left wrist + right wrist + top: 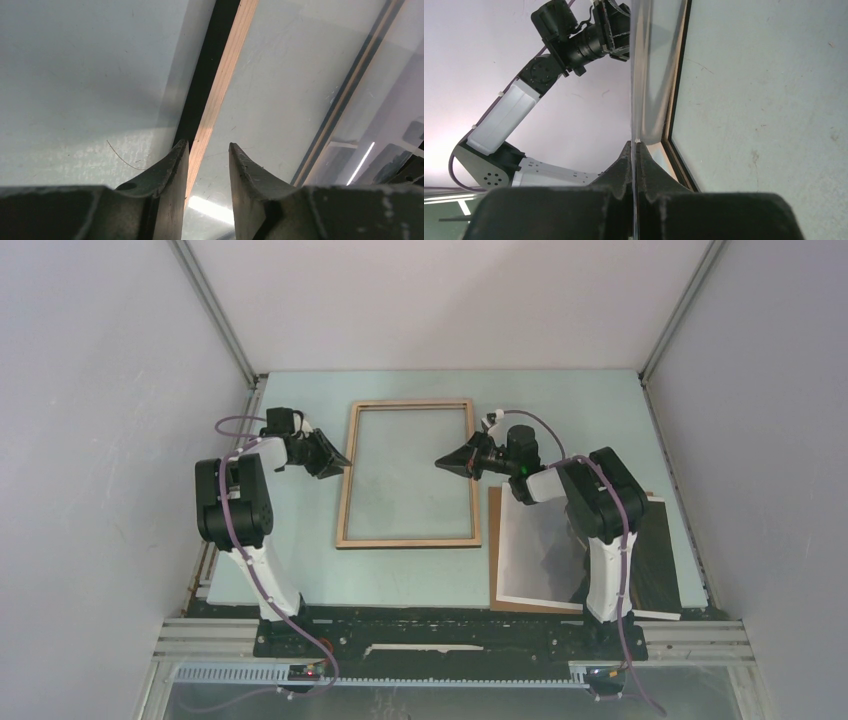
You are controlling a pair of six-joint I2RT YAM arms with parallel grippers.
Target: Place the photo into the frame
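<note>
The frame (408,541) lies flat mid-table, light wood rim up, with a clear pane. My left gripper (338,461) is open at the frame's left rim. In the left wrist view (207,148) the wood rim (224,75) runs between the two fingers, close to the left one. My right gripper (443,462) reaches over the pane from the right. In the right wrist view (634,144) it is shut on a thin clear sheet seen edge-on, the pane, beside the frame's rim (677,90). The photo (540,550) lies at the right under my right arm.
A brown backing board (495,540) lies under the photo, its left edge showing. White enclosure walls stand on three sides of the pale green table (300,580). The left arm (509,120) shows to the left of the pane in the right wrist view.
</note>
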